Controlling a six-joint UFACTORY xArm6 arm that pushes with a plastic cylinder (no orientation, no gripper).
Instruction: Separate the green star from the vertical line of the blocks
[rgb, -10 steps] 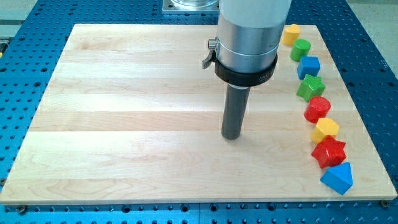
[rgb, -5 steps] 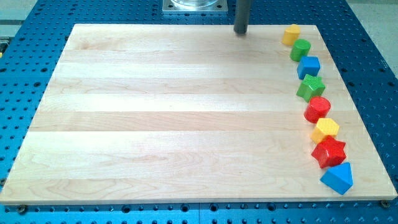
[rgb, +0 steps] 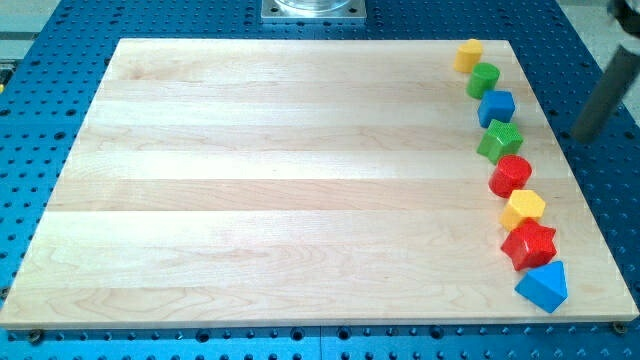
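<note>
green star (rgb: 499, 140) left of my tip (rgb: 585, 134)

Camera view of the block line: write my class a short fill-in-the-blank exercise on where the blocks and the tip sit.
1. The green star sits directly between the blue block above it and the ____ block below it.
2. The block at the line's bottom end is ____ in colour.
3. My tip is off the wooden board, to the view's ____ of the green star.
4. The line holds ____ blocks in all.

Missing words: red; blue; right; eight
</note>
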